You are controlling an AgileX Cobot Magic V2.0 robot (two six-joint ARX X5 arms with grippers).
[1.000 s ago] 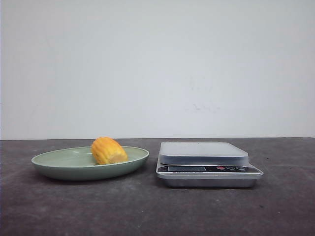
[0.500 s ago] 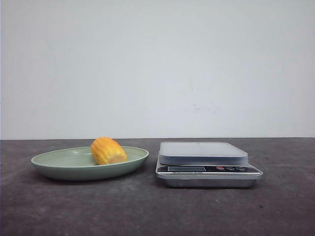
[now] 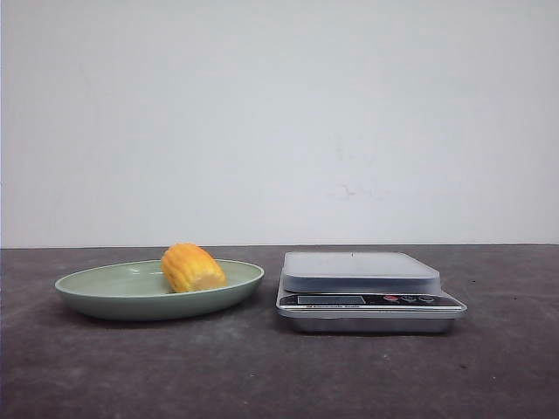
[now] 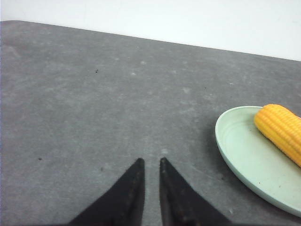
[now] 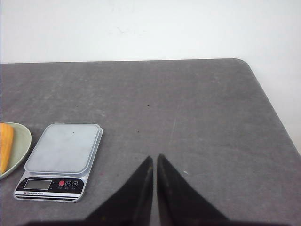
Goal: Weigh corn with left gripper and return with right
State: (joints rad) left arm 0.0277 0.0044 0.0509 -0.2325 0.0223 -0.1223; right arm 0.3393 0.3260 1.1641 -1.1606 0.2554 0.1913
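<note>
A pale green plate [image 3: 105,292] sits on the dark grey tabletop [image 3: 262,375], left of a silver kitchen scale [image 3: 369,292]; the 2 stand close but apart. The scale's flat square platform is bare. Its front strip carries a small display [image 5: 36,184] and 3 round buttons, 1 of them red [image 5: 61,183]. A plain white wall [image 3: 279,113] rises behind the tabletop.

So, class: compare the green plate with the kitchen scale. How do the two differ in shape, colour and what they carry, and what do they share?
The plate is round, shallow and pale green; the scale is rectangular, silver-grey, with a flat platform. The plate holds the corn; the scale's platform is bare. The scale has a display and buttons on its front; the plate is plain. Both rest side by side on the dark table, neither touched by a gripper.
</note>
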